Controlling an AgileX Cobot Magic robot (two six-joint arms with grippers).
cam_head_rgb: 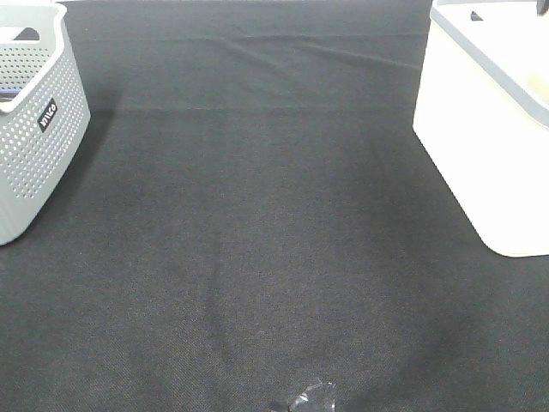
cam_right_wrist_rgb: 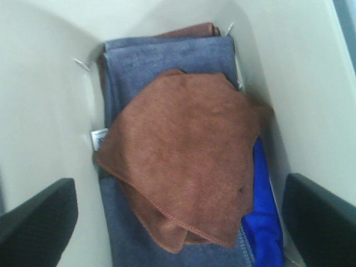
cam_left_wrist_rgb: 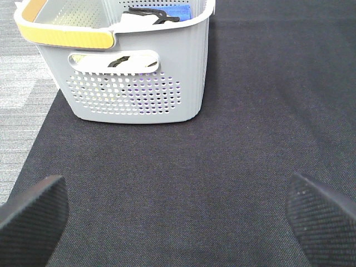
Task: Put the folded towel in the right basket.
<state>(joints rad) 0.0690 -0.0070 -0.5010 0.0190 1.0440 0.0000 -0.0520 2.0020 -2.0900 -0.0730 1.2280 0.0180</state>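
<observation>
A brown folded towel lies inside the white right basket, on top of a grey-blue towel and beside a bright blue cloth. My right gripper hangs over it, open and empty, with its fingers spread wide and apart from the towel. The white basket also shows at the right edge of the exterior high view. My left gripper is open and empty above the black cloth, facing the grey basket. Neither gripper shows in the exterior high view.
The grey perforated basket stands at the left edge, with a yellow-padded handle and some items inside. A black cloth covers the table. A small shiny object lies at the front edge.
</observation>
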